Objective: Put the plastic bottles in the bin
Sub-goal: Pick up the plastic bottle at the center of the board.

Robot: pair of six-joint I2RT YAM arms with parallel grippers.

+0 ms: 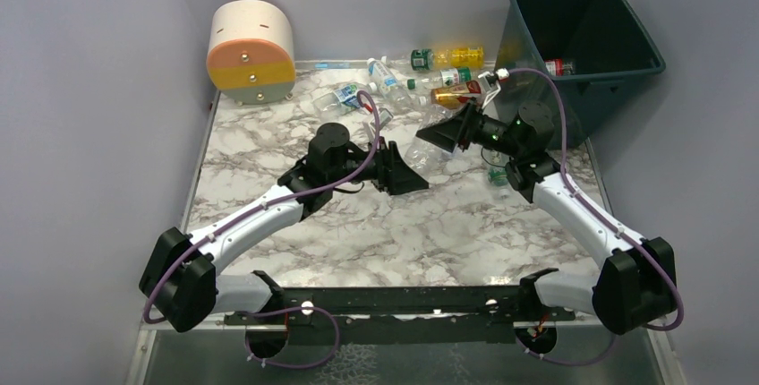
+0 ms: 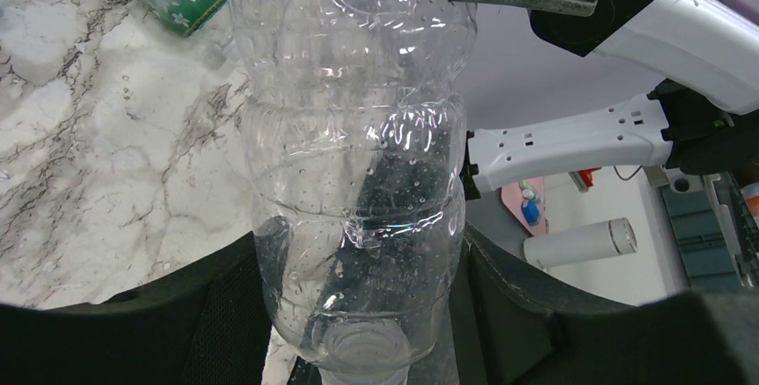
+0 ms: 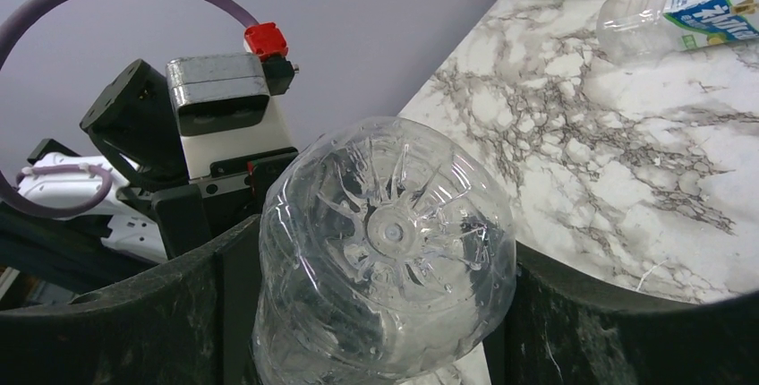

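One clear bottle (image 2: 358, 134) spans btwn both arms over mid-surface: your L fingers (image 2: 179, 322) clamp its cap end, and its long axis runs across to the R fingers (image 3: 134, 331), which flank the base closely, tho can't tell if they're pressing on it. R arm's nearer the bin (image 1: 573, 18) at the far R corner, so you'd prob let R carry it there. Room over the surface (image 1: 358, 233) looks open that way, but mind the bin's near rim and the loose bottles (image 1: 447, 76) heaped just L of it.
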